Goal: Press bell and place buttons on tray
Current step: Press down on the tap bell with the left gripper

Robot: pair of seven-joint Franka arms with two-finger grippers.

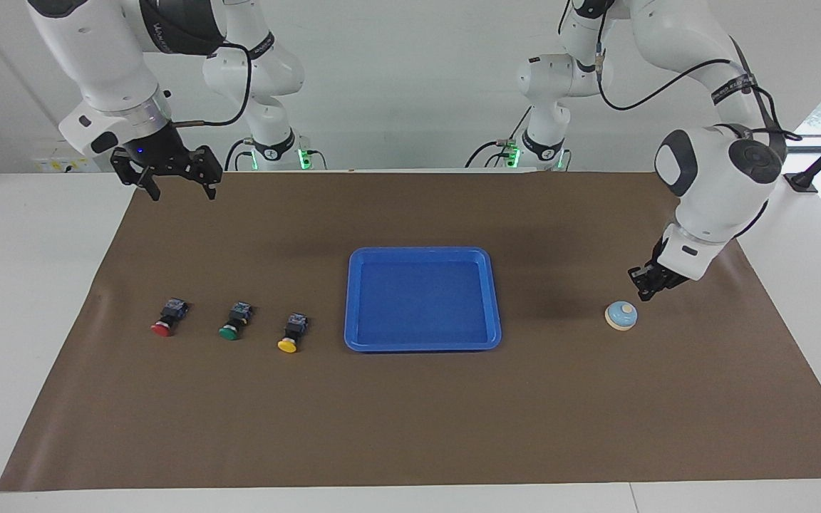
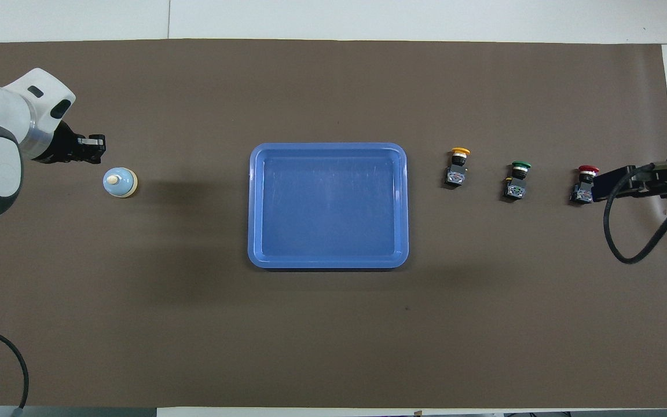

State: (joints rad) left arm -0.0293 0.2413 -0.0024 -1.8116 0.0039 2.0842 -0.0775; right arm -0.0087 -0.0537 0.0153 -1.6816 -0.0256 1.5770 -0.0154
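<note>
Bright blue rectangular plastic tray [image 1: 422, 342] mid-mat and empty, left gripper [image 1: 644, 288] apparently clenched just above small light-blue dome bell [image 1: 621, 315], right gripper [image 1: 179, 191] released, waiting; red [image 1: 168, 318], green [image 1: 235, 320], yellow [image 1: 292, 333] push-buttons unplaced.

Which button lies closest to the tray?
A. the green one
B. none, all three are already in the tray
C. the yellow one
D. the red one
C: the yellow button lies on the mat right beside the tray, with the green button and then the red button farther out toward the right arm's end, and nothing lies in the tray.
</note>
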